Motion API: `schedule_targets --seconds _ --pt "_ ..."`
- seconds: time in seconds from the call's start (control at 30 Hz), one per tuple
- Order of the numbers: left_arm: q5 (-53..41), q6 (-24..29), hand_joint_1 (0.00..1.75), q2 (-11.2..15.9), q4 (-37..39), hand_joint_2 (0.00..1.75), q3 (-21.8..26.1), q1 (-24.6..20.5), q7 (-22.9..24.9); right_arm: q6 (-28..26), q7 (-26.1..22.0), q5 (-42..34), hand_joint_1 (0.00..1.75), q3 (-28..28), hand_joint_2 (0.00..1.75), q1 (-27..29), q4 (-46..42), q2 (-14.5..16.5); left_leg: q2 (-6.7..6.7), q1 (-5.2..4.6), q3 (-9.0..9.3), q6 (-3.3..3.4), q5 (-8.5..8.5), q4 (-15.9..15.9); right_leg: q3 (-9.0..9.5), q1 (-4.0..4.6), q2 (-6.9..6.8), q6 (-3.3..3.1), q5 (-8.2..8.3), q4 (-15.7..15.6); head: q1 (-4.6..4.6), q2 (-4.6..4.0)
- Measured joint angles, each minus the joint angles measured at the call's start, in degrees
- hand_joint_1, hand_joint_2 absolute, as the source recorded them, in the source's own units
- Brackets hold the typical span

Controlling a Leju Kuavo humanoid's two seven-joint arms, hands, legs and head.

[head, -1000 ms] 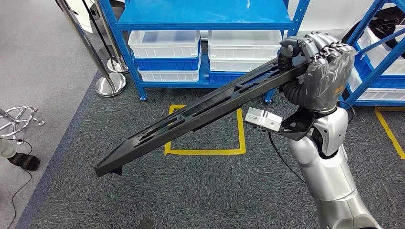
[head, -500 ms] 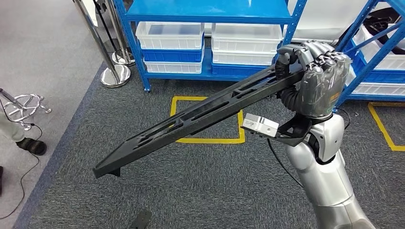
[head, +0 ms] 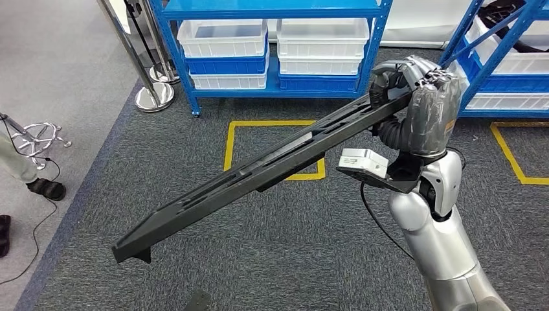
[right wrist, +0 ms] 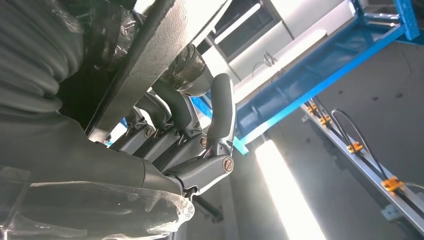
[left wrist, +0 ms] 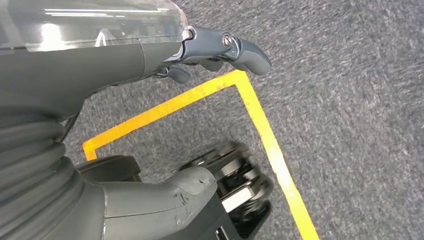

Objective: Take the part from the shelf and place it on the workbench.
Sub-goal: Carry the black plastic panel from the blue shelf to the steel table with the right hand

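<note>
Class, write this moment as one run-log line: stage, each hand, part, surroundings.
stage: carrying | right hand: grips long black part at one end | left hand: holds nothing, over carpet | blue shelf ahead

Matte black part [head: 259, 170], long and slotted, gripped by the dark grey right hand [head: 424, 97] under a clear glossy wrap, on a silver arm [head: 447, 246]. Speckled dark grey carpet [head: 285, 253] below, crossed by a yellow tape square [head: 275, 150] and a second yellow outline [head: 511, 155] at the right edge. Bright blue shelf [head: 272, 13] frames, with white bins [head: 223, 35] stacked over blue ones [head: 223, 67]. Chrome stanchion bases [head: 154, 97] on a paler grey floor [head: 58, 71]. Left hand [left wrist: 125, 55]: dark grey, clear cover, hanging over yellow tape on the same grey carpet
</note>
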Motion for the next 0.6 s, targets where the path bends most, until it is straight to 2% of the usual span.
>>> schedule_targets --seconds 0.03,0.07,0.1,0.13,0.2,0.23,0.27,0.33,0.37,0.4,0.43,0.5,0.53,0.57,0.6 --pt "0.05 0.08 0.00 -0.01 0.00 1.75 0.00 0.01 -0.05 0.16 -0.18 -0.71 1.75 0.02 1.75 0.00 0.07 0.00 -0.01 0.02 -0.42 -0.01 -0.92 2.86 -0.65 0.13 -0.01 -0.02 0.51 0.02 0.00 0.00" --pt "0.11 0.18 0.00 -0.01 0.00 1.75 0.00 0.04 -0.09 0.32 -0.45 -1.26 1.75 0.04 1.75 0.01 0.13 0.00 -0.03 0.01 -0.03 0.10 -0.63 4.06 -1.25 0.23 0.00 0.00 0.97 0.04 0.00 0.00" --pt "0.18 0.32 0.00 -0.01 0.00 1.75 0.00 0.07 -0.11 0.53 -0.83 -1.60 1.75 0.06 1.75 0.01 0.18 0.00 -0.06 -0.04 1.40 0.31 0.48 3.27 -1.75 0.30 0.03 0.05 1.38 0.06 0.00 0.00" --pt "0.31 0.49 0.00 -0.01 0.00 1.75 0.00 0.07 -0.13 0.75 -1.23 -1.73 1.75 0.09 1.75 0.02 0.20 -0.01 -0.10 -0.15 3.96 0.64 1.86 0.36 -2.10 0.35 0.06 0.14 1.73 0.07 0.00 0.00" --pt "0.55 0.78 0.00 0.04 0.00 1.75 0.00 -0.03 -0.16 1.24 -1.82 -1.76 1.75 0.14 1.75 -0.01 0.20 -0.01 -0.25 -0.56 9.75 1.49 2.78 -7.74 -2.43 0.33 0.05 0.48 2.26 0.06 0.01 0.00" --pt "0.66 0.87 0.00 0.07 0.00 1.75 0.00 -0.10 -0.18 1.40 -1.95 -1.76 1.75 0.18 1.75 -0.01 0.19 -0.02 -0.31 -0.80 11.69 1.84 2.62 -10.75 -2.51 0.27 0.00 0.79 2.53 0.01 0.01 0.00" --pt "0.69 0.90 0.00 0.09 0.00 1.75 0.00 -0.14 -0.20 1.51 -2.01 -1.76 1.75 0.22 1.75 -0.02 0.19 -0.02 -0.36 -1.01 12.53 2.13 2.24 -12.33 -2.56 0.18 -0.05 1.14 2.81 -0.10 0.01 0.00" --pt "0.74 0.92 0.00 0.07 0.00 1.75 0.01 -0.06 -0.21 1.62 -2.03 -1.76 1.75 0.31 1.75 -0.02 0.19 -0.04 -0.33 -0.98 12.86 2.78 2.79 -13.56 -2.52 0.15 -0.09 1.87 3.35 -0.51 0.01 0.00" --pt "0.74 0.93 0.00 0.05 0.00 1.75 0.01 -0.02 -0.22 1.62 -2.05 -1.76 1.75 0.35 1.75 -0.05 0.19 -0.08 -0.23 -0.84 13.02 3.21 3.37 -14.28 -2.64 0.20 -0.05 2.13 3.10 -0.33 0.02 0.00" --pt "0.74 0.94 0.00 0.04 0.00 1.75 0.02 -0.02 -0.22 1.62 -2.06 -1.76 1.75 0.39 1.75 -0.10 0.19 -0.14 -0.11 -0.68 13.12 3.68 4.00 -14.99 -3.15 0.29 0.03 2.30 2.13 0.76 0.04 0.00" --pt "0.74 0.95 0.00 0.02 0.00 1.75 0.02 -0.05 -0.23 1.62 -2.07 -1.76 1.75 0.42 1.75 -0.13 0.19 -0.19 0.02 -0.53 13.10 4.03 4.56 -15.51 -4.14 0.34 0.12 2.41 0.50 3.01 0.06 0.00" --pt "0.74 0.94 0.00 0.01 0.00 1.75 0.02 -0.04 -0.23 1.71 -2.08 -1.76 1.75 0.50 1.75 -0.04 0.21 -0.28 0.14 -0.65 12.43 4.35 5.01 -15.42 -6.98 0.26 0.28 2.64 -3.33 9.81 0.08 0.00" --pt "0.75 0.95 0.00 0.01 0.00 1.75 0.02 0.04 -0.23 1.88 -2.14 -1.79 1.75 0.53 1.75 0.07 0.24 -0.35 0.14 -0.67 12.03 4.35 5.10 -15.17 -8.02 0.18 0.28 2.82 -4.32 12.53 0.08 0.00" --pt "0.75 0.98 0.00 0.01 0.00 1.75 0.02 0.14 -0.22 2.14 -2.28 -1.88 1.75 0.56 1.75 0.15 0.27 -0.43 0.14 -0.66 11.62 4.33 5.14 -14.81 -8.25 0.05 0.26 3.02 -4.33 13.61 0.07 0.00" --pt "0.77 1.03 0.00 0.01 0.00 1.75 0.02 0.22 -0.22 2.48 -2.52 -2.08 1.75 0.61 1.75 0.19 0.30 -0.56 0.12 -0.62 11.19 4.24 5.11 -14.32 -7.45 -0.10 0.23 3.20 -3.36 12.60 0.07 0.00"
